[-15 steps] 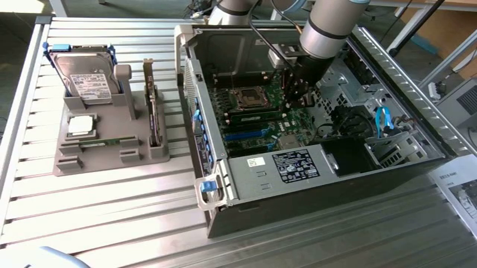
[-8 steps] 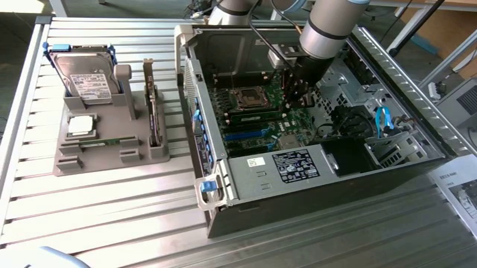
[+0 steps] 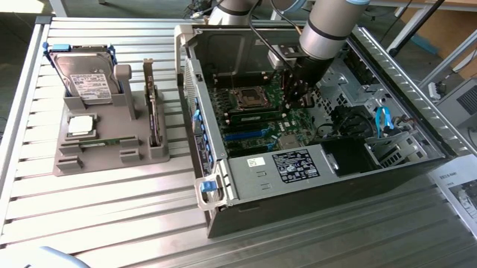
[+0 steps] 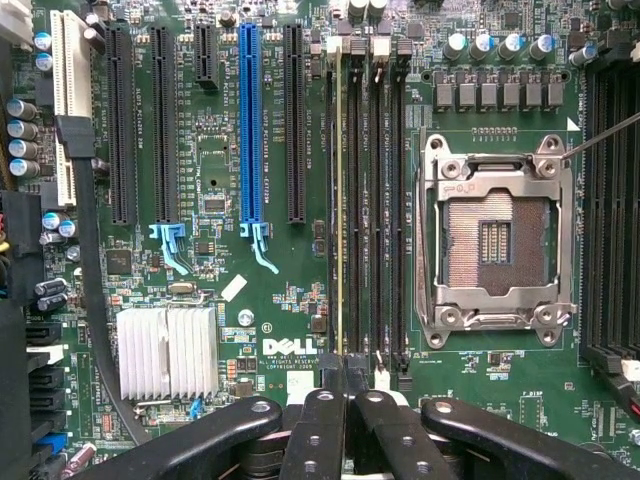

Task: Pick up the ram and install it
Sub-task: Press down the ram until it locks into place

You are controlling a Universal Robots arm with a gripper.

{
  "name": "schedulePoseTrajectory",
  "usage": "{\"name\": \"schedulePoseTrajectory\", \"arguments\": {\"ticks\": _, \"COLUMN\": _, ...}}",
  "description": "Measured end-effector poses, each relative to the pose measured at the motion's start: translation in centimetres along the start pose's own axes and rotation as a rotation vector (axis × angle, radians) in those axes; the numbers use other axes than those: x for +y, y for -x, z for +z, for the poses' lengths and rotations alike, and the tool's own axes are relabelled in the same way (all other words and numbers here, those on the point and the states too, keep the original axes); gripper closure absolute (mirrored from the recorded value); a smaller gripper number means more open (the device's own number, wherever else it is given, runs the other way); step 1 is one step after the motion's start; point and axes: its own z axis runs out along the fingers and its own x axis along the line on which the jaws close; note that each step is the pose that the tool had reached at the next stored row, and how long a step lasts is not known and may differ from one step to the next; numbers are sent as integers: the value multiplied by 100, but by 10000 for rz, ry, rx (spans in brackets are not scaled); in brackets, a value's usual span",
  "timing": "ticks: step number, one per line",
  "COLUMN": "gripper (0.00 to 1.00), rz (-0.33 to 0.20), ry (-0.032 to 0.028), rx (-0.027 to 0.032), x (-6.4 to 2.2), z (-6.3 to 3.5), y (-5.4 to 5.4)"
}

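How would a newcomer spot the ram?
In the open computer case, find the memory slots between the silver CPU socket and the blue slot. The ram stands edge-on in the one farthest from the socket, alone showing a pale green edge.

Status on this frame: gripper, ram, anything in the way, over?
Black gripper shut, tips at one end of the thin green ram stick. Stick stands edge-on in a black memory slot. Silver processor socket alongside, apart from it.
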Motion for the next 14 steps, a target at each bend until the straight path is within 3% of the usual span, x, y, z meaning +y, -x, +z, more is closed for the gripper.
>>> {"name": "schedulePoseTrajectory", "arguments": {"ticks": 14, "gripper": 90, "rz": 0, "ry": 0, "rx": -2, "x": 0, "z": 12, "y": 0}}
